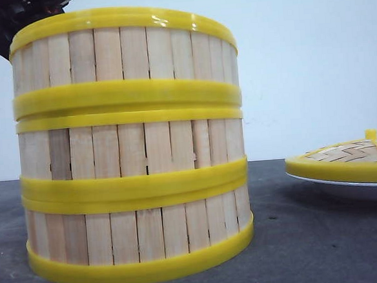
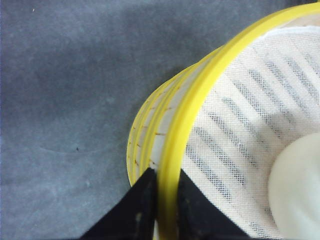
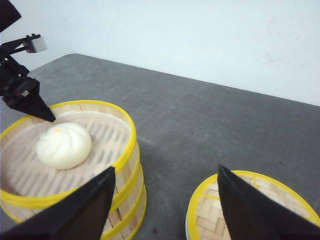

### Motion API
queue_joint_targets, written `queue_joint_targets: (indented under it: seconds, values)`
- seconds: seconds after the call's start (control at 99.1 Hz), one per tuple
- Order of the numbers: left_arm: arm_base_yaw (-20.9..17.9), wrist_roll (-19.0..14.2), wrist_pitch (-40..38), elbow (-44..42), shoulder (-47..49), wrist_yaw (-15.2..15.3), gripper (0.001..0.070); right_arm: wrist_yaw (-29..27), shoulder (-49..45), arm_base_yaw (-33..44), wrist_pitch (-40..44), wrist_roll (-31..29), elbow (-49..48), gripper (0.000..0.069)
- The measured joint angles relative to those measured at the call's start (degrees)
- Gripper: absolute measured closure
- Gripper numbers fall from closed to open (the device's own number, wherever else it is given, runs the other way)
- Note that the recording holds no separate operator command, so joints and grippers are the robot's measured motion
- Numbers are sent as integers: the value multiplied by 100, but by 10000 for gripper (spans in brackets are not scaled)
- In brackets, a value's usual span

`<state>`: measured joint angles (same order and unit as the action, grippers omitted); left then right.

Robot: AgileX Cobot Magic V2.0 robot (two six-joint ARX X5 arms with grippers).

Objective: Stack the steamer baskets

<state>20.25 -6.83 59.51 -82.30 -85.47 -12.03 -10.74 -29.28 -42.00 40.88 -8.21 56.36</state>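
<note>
Three steamer baskets stand stacked on the dark table: the top basket (image 1: 124, 55), the middle basket (image 1: 131, 149) and the bottom basket (image 1: 140, 235). A white bun (image 3: 63, 145) lies on the striped cloth inside the top basket (image 3: 125, 145). My left gripper (image 2: 167, 200) is shut on the top basket's yellow rim (image 2: 200, 95), one finger inside the wall and one outside. From the right wrist view it shows at the stack's far edge (image 3: 37, 107). My right gripper (image 3: 166, 169) hangs open and holds nothing, above the table between the stack and the lid.
A flat woven lid (image 1: 348, 156) with a yellow rim and knob rests on a white plate (image 1: 347, 187) to the right of the stack; the lid (image 3: 240, 210) also shows under my right finger. A pale wall stands behind the table.
</note>
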Motion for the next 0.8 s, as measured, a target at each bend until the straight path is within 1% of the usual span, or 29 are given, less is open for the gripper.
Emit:
queue_joint_targets:
  seconds: [0.111, 0.172, 0.222, 0.293, 0.343, 0.414, 0.575, 0.706, 0.767, 0.797]
  values:
    - [2, 0, 0, 0, 0, 9, 681, 0, 0, 0, 0, 0, 0, 298]
    - [2, -2, 0, 0, 0, -2, 663, -2, 0, 0, 0, 0, 0, 298]
    - [4, -7, -20, 0, 0, -31, 621, 0, 0, 0, 0, 0, 0, 298]
    - [15, -7, -63, 0, 0, -37, 521, 0, 0, 0, 0, 0, 0, 298]
    - [15, -7, -61, 0, 0, -37, 465, 0, 0, 0, 0, 0, 0, 298]
    - [13, -4, -77, 0, 2, -37, 423, -2, 0, 0, 0, 0, 0, 298]
    - [4, -7, -378, 20, 188, -35, 414, -48, -9, 0, 2, -15, 0, 298]
    - [-33, -7, -881, 31, 850, -28, 414, -304, -116, 0, 37, -103, 0, 298]
    - [-72, -7, -1165, 31, 1283, 55, 414, -407, -229, 4, 50, -133, 0, 298]
    - [-94, -7, -1320, 31, 1547, 179, 414, -442, -317, 9, 50, -157, 0, 298]
